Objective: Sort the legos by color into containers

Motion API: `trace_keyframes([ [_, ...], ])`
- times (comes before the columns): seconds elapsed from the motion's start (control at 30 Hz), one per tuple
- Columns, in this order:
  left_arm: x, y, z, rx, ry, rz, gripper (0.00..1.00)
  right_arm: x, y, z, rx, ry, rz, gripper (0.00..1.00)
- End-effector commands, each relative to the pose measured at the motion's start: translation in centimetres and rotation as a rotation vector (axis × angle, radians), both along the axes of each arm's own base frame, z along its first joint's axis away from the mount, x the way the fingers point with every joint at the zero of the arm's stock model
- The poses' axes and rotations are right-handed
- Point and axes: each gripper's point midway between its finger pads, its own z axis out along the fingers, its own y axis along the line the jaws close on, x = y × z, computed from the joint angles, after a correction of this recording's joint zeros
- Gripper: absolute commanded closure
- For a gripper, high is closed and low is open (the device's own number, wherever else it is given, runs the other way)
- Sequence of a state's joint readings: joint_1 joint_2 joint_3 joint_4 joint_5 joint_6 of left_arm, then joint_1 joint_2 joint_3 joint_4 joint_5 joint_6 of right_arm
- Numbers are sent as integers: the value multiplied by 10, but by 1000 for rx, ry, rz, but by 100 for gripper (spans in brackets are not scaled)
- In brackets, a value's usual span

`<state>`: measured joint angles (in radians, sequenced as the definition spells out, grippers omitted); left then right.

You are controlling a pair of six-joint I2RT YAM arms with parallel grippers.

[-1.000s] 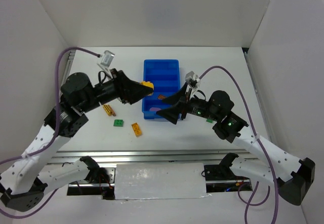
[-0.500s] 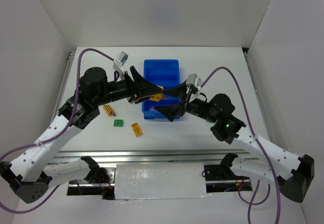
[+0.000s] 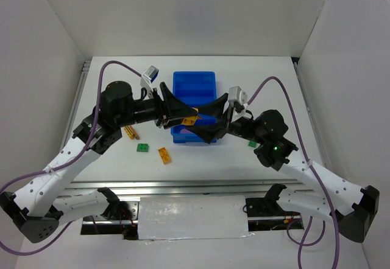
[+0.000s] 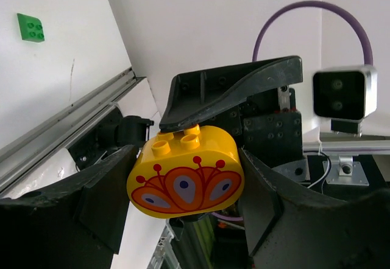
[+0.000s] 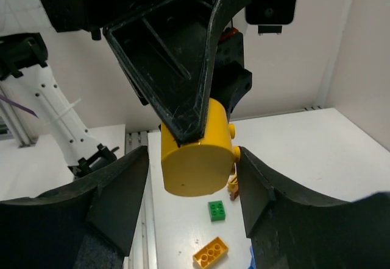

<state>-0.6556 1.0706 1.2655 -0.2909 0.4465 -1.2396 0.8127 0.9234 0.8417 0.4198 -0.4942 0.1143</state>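
Note:
My left gripper [image 3: 181,112] is shut on a yellow rounded lego [image 3: 189,120] with a red-orange pattern [image 4: 186,182] and holds it in the air over the near end of the blue tray [image 3: 194,83]. My right gripper [image 3: 208,123] faces it with its jaws open on either side of that lego [image 5: 195,159]. One jaw looks close to the studs, and I cannot tell if it touches. On the table to the left lie a green lego [image 3: 142,148], an orange lego [image 3: 164,154] and a brown striped lego [image 3: 130,131].
Another green lego [image 3: 251,143] lies right of the tray beside my right arm. The right wrist view shows the green lego [image 5: 216,210], the orange lego [image 5: 211,252] and the brown striped one [image 5: 233,187] below the grippers. White walls enclose the table.
My left gripper has swung right with the yellow lego to the tray's near end. My right gripper has lifted and turned toward it, its jaws now around the lego.

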Motion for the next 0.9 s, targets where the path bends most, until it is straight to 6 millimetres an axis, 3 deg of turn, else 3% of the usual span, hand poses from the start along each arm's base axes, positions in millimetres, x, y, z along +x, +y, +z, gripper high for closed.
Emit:
trace_keyframes([
  [0.0, -1, -3, 8, -48, -20, -19, 100, -23, 0, 36, 71, -82, 99, 36],
  [0.17, -3, -2, 13, -47, -37, -25, 100, -17, 5, 36, 58, -91, 89, 58],
  [0.3, -4, -4, 14, -48, -44, -43, 100, -17, 8, 41, 72, -97, 109, 68],
  [0.33, -4, -5, 12, -49, -38, -48, 100, -20, 9, 42, 72, -99, 128, 76],
  [0.37, -4, -6, 9, -49, -30, -54, 100, -19, 10, 45, 75, -97, 128, 100],
  [0.4, -4, -7, 10, -61, -33, -62, 99, -21, 10, 45, 83, -92, 133, 100],
  [0.5, -3, -6, 8, -51, -44, -52, 83, -22, 12, 44, 77, -88, 152, 100],
  [0.53, -4, -3, 12, -47, -57, -39, 71, -20, 14, 39, 56, -76, 152, 100],
  [0.57, -2, -1, 13, -32, -83, -24, 37, -20, 15, 37, 47, -74, 156, 100],
  [0.6, 4, 5, 7, 6, -72, 30, 20, -19, 17, 33, 38, -67, 159, 100],
  [0.63, 5, 10, 15, 13, -98, 57, 1, -19, 17, 27, 24, -56, 158, 100],
  [0.87, 30, 41, 6, 190, -136, 254, 0, -5, 15, 5, 0, 3, 82, 100],
])
